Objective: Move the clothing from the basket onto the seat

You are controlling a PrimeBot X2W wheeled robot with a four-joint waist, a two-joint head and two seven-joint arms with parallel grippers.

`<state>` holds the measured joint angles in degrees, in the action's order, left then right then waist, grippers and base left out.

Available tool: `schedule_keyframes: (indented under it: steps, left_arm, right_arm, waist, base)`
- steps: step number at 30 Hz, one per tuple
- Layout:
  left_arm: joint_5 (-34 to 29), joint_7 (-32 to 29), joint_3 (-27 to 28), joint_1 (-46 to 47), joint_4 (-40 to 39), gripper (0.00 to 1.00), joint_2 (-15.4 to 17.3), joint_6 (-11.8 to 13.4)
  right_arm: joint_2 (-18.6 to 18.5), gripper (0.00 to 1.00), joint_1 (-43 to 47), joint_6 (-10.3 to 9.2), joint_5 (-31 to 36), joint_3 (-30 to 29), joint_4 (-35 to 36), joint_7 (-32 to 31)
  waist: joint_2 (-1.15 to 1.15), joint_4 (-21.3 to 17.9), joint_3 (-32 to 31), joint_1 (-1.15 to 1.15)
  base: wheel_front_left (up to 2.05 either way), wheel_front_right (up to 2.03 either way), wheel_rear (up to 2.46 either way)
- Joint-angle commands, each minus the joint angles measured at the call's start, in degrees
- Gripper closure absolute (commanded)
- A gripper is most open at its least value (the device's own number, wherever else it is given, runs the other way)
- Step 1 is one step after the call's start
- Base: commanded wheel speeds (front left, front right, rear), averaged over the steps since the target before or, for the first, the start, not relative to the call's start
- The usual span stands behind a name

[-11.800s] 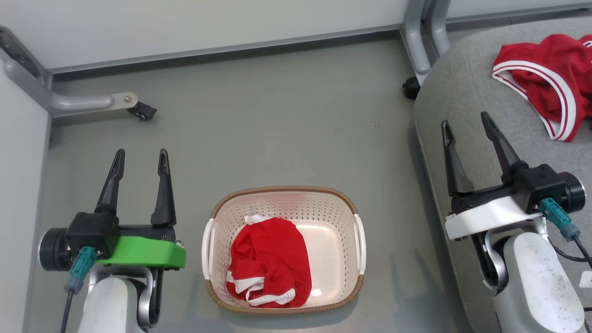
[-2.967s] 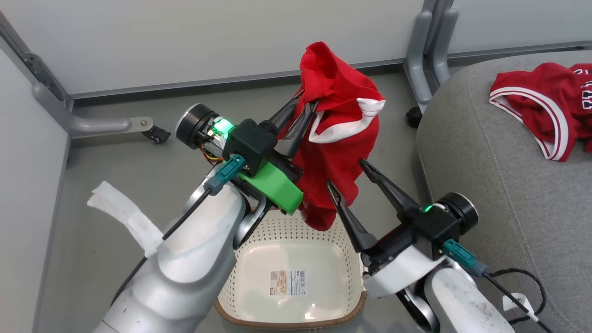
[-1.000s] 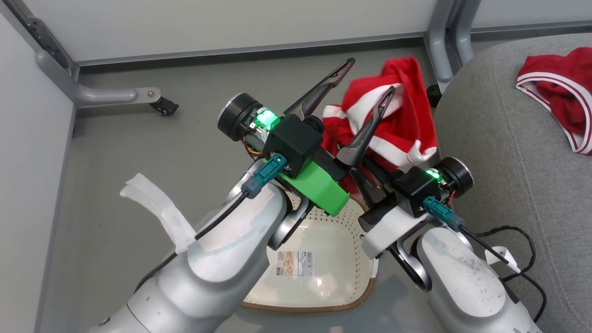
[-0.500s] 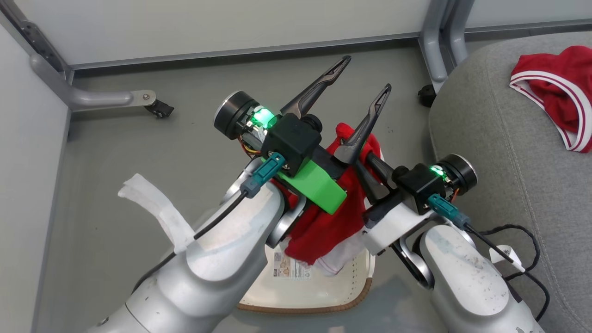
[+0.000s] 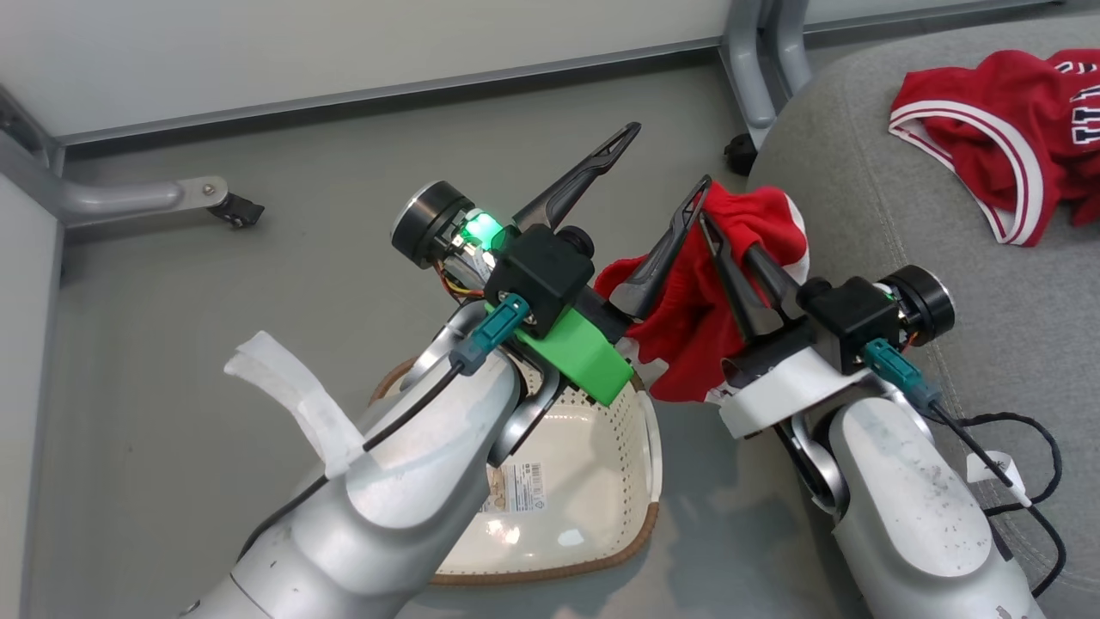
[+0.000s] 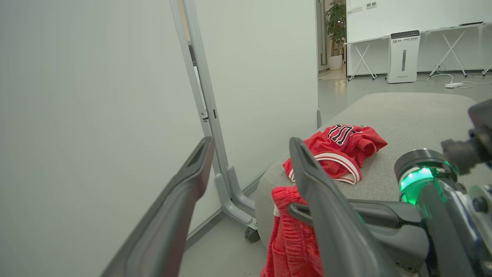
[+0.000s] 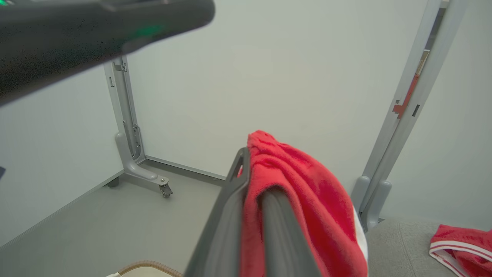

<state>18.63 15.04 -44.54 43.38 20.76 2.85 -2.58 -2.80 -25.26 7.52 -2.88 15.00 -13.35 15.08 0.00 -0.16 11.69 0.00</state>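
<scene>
You're on the carry: the shorts (image 5: 687,327) are out of the basket (image 5: 584,481) and not yet on the seat (image 5: 894,258). The right jaws are closed on them. The red cloth is pinched between the two fingers near the tips, folds over the top and hangs down below and behind the jaws. The left jaws stand wide apart with nothing in them. One of their fingers crosses just in front of the cloth, and I can't tell whether it touches.

The seat's edge lies just beside the right jaws, on their right. The jersey (image 5: 988,146) lies on the seat, farther out past their tips. The basket sits below and behind both jaws, and the part of its bottom you can see is bare.

Next, I'd swing the right jaws rightward over the cushion, well in from the edge, lower, then part them. Draw the left jaws clear first so the cloth doesn't snag.
</scene>
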Motion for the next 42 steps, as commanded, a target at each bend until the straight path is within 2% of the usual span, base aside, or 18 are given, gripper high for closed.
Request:
schedule_keyframes:
  steps: [1,22,32,37,42]
  left_arm:
    - [-0.3,0.2,0.1,-0.8,0.2,0.0,0.1,-0.4]
    - [-4.2,0.2,0.1,-1.8,2.7,0.0,0.7,-2.8]
    - [-5.0,0.2,0.6,-2.2,2.8,0.0,0.5,-3.2]
    - [-5.3,0.2,1.1,-2.2,2.9,0.0,0.6,-3.4]
    - [-5.9,0.2,1.7,-1.9,2.6,0.0,1.3,-3.6]
  right_arm:
    - [-0.2,1.0,0.8,-0.06,0.8,-0.9,0.7,0.1]
    - [-0.2,1.0,5.2,-0.06,1.8,-13.7,7.3,0.1]
    - [-0.2,1.0,6.8,-0.06,1.8,-17.3,8.8,0.1]
    - [-0.2,1.0,4.7,-0.06,0.3,-18.2,9.2,0.1]
    - [-0.2,1.0,0.4,-0.06,2.2,-18.4,9.7,0.1]
  waist:
    - [0.0,-1.9,0.8,0.0]
    - [0.0,-15.4,4.7,0.0]
    - [0.0,-17.1,5.6,0.0]
    - [0.0,-16.5,6.4,0.0]
    - [0.0,-15.8,7.9,0.0]
  base:
    - [0.0,0.0,0.0]
    - [0.0,0.0,0.0]
    - [0.0,0.0,0.0]
    - [0.0,0.0,0.0]
    - [0.0,0.0,0.0]
